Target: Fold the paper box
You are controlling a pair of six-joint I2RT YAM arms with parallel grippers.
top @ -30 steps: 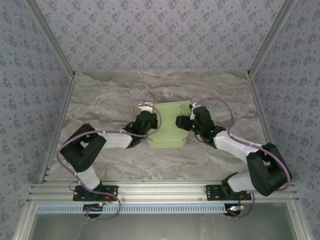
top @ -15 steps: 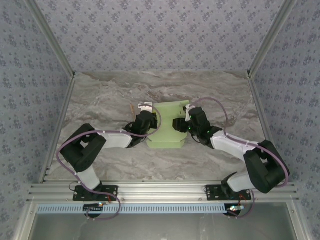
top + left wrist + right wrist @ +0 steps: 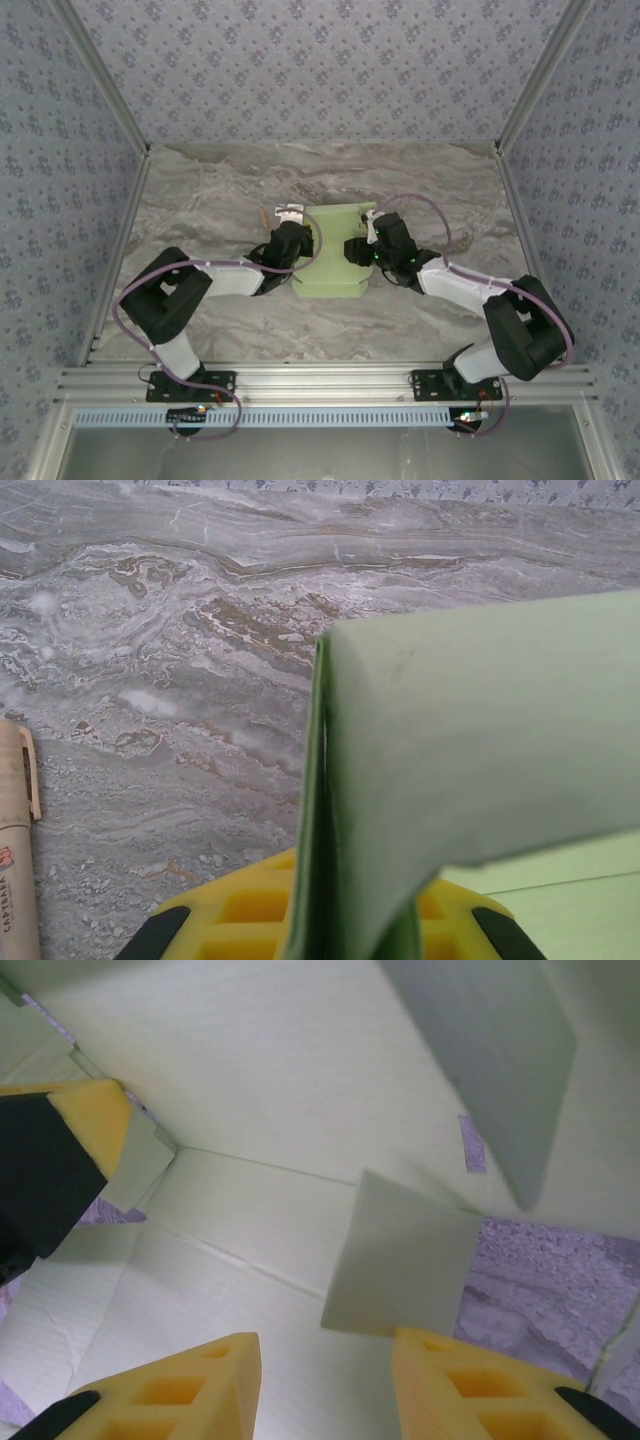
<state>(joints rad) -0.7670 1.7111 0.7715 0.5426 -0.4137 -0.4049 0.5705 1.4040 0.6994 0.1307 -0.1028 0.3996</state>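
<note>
The paper box lay near the middle of the marbled surface, between my two arms, a pale green card sheet partly raised. My left pincer was closed on its left edge: a thin flap of the card stood upright, pinched between the yellow fingertips and curling over to the right above them. Just to the left of that pincer a tan pen rested on the surface, apart from the card. My right pincer was at the box's right side, over the creased inner face of the card. Its jaws stood partly apart with nothing clamped between them. A small loose flap hung just beyond the right-hand fingertip.
</note>
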